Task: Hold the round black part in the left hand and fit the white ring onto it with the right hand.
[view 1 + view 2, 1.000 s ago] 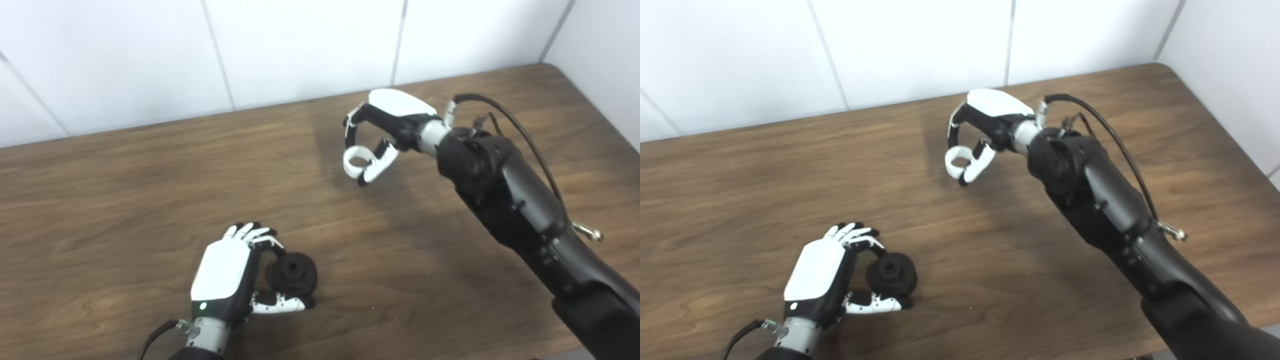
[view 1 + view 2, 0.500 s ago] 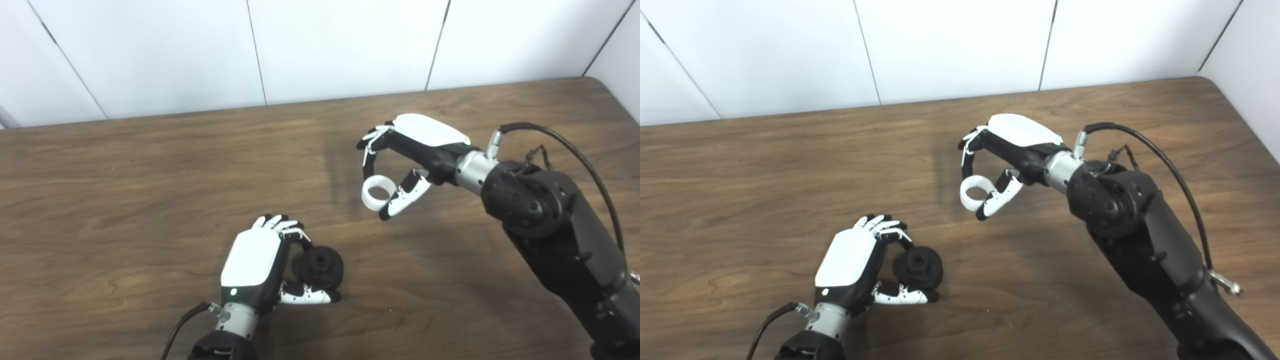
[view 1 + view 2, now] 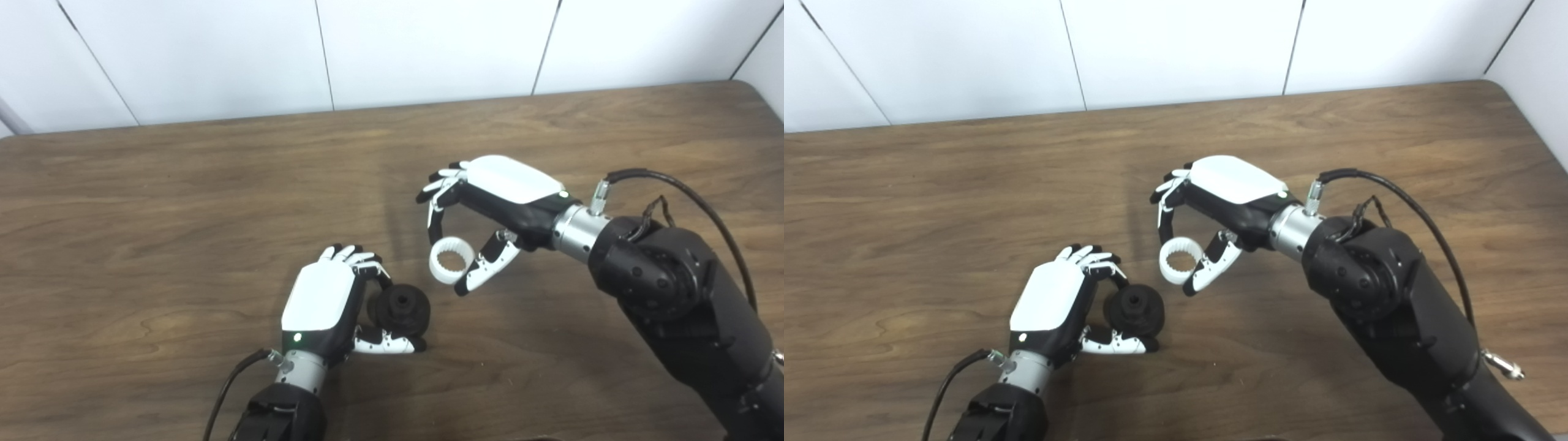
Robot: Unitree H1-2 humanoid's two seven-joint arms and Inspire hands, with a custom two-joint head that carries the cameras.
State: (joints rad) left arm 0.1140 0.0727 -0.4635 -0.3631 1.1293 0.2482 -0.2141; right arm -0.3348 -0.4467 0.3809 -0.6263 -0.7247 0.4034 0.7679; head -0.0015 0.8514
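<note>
The round black part [image 3: 401, 309] rests low on the wooden table [image 3: 184, 202], gripped between the fingers and thumb of my left hand [image 3: 327, 306], its stepped face with a centre hole turned up and to the right. My right hand [image 3: 484, 214] hovers above and to the right of it, pinching the white ring [image 3: 451, 264] between fingertips and thumb. The ring has a toothed inner edge and hangs a short gap up-right of the black part, apart from it. In the right eye view the ring [image 3: 1181, 260] and the black part [image 3: 1133, 312] stand the same way.
White wall panels [image 3: 429, 49] run along the table's far edge. My right forearm [image 3: 674, 306], with a looping black cable [image 3: 704, 196], crosses the lower right of the table.
My right hand has carried the white ring down and left, much closer to the black part. The camera has shifted too. My left hand keeps its hold on the black part.
</note>
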